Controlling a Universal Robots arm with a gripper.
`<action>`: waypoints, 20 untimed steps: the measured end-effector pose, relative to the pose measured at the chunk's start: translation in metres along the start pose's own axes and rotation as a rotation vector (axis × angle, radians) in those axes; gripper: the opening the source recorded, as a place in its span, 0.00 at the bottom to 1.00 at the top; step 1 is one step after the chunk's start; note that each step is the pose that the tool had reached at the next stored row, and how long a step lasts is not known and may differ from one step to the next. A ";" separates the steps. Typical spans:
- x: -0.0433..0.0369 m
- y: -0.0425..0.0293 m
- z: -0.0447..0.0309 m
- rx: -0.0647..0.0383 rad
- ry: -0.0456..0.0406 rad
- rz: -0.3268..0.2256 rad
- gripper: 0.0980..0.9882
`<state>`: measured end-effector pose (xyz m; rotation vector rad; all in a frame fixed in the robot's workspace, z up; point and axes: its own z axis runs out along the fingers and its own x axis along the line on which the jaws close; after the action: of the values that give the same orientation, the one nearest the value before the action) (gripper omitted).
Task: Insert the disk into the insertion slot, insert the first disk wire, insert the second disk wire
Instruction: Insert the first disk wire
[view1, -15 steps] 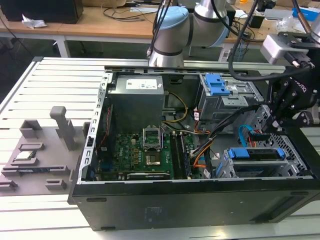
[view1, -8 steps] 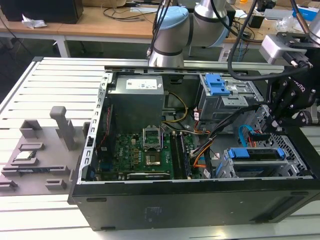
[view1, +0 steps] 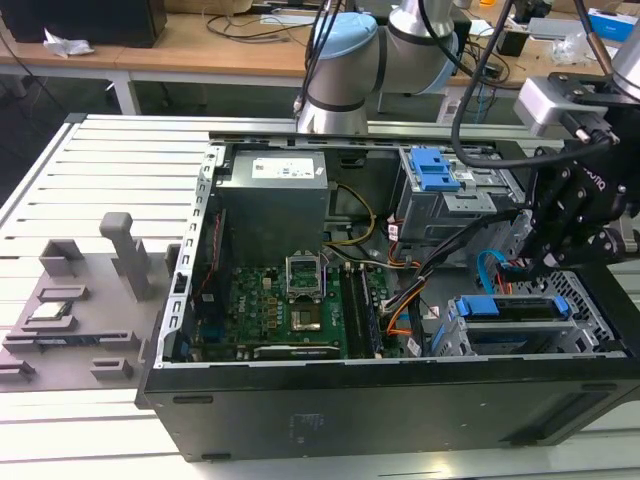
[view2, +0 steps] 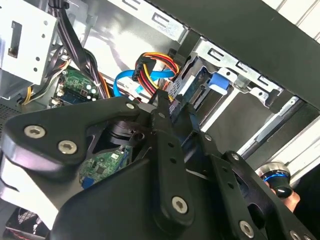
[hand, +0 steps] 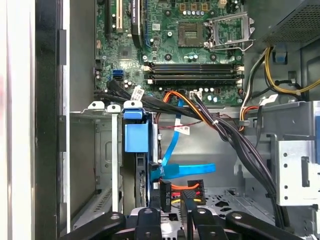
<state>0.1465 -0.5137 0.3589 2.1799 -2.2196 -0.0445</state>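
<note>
The jaws are closing on what appears to be the black power connector (hand: 178, 194). Both wrist views are showing the two fingertips (view2: 162, 102) drawn close together around it. Its red, yellow and orange leads (view2: 155, 65) are looping away just behind the tips.

Just beside the connector, the blue data cable (hand: 185, 170) is meeting the rear edge of the disk (hand: 142, 180) and looks seated. The disk is sitting in its blue carrier (hand: 136, 137) inside the insertion slot (hand: 102, 150), so that step appears done.

**Hazards**
- The connector may be approaching tilted or off the disk's port. Pressing it then would be bending the port or jamming the plug.
- The tips are working just beside the blue data cable, and a sideways drift would be levering it loose.
- The leads are looping tightly, so tension could be twisting the connector in the grip.
- The black wire bundle (hand: 235, 140) is hanging near and could be snagging the linkage.

**View coverage**
- The exterior view is showing the disk (view1: 515, 335) lying flat near the corner of the computer case (view1: 400, 400), at the exterior view's right.
- It is also showing the arm (view1: 340, 70) reaching over the surface (view1: 100, 160).
- The first wrist view is showing the cable junction and the motherboard (hand: 190, 45).
- The second wrist view is showing the tip closure from the side.
</note>
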 end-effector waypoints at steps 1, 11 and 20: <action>0.0001 0.0001 0.0015 0.000 0.0016 0.000 0.23; 0.0007 0.0012 0.0073 0.000 0.0252 0.001 0.23; 0.0092 0.0010 0.0073 0.001 0.0396 0.002 0.07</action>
<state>0.1450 -0.5229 0.3517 2.1597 -2.2010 -0.0006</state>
